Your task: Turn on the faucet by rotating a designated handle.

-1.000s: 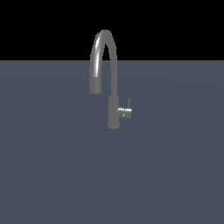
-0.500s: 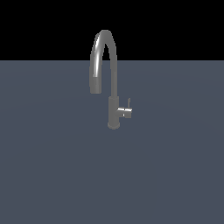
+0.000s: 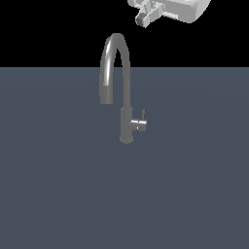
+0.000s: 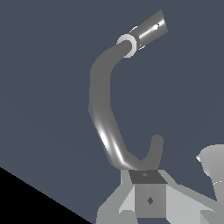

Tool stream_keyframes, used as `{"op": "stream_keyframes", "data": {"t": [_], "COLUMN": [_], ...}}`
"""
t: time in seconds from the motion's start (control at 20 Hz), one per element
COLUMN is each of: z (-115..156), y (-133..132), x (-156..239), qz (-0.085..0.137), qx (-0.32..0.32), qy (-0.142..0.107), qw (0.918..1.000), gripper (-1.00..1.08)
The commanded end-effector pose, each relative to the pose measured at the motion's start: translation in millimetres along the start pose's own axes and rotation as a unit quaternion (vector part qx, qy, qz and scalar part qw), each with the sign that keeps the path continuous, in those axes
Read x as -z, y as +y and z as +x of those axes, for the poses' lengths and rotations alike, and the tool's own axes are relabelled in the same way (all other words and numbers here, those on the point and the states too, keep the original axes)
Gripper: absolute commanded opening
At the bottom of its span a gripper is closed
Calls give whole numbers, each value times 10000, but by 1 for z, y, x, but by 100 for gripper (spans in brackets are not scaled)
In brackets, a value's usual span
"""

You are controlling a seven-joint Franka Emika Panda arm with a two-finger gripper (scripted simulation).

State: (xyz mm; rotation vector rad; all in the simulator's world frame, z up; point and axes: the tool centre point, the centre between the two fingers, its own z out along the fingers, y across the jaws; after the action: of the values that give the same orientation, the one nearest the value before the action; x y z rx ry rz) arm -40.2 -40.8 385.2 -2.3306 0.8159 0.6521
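Slate-grey worktop [image 3: 58,194] fills the lower frame of the exterior view. Faucet [image 3: 125,87] stands at centre, its arched spout curving toward the exterior view's left. Handle [image 3: 140,124] juts from the base toward the exterior view's right, a thin pin upright at its tip. White end effector [image 3: 146,14] at the top edge, well apart from the faucet; jaw state cannot be told.

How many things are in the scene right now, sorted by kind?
Faucets: 1, the faucet, dark grey gooseneck.
Handles: 1, the handle, a stub sticking sideways from the faucet's base.
Grippers: 1, the gripper, white, at the top edge of the exterior view, above the spout.
Surfaces: 1, the grey-blue surface.
Total: 4
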Motion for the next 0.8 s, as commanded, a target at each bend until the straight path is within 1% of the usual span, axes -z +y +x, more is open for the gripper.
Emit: {"op": "stream_keyframes", "data": {"t": [0.0, 0.2, 0.4, 0.6, 0.75], "z": [19, 50, 82, 113, 136], "y": [-1, 0, 4, 9, 13], "x": [-2, -8, -17, -29, -40], "qz": [254, 673, 1113, 1560, 1898], "qx": [-239, -636, -1054, -1480, -1804], "qy": [-203, -539, -893, -1253, -1526], "qw": [9992, 9942, 9841, 9685, 9530], "gripper": [-100, -100, -100, -100, -100]}}
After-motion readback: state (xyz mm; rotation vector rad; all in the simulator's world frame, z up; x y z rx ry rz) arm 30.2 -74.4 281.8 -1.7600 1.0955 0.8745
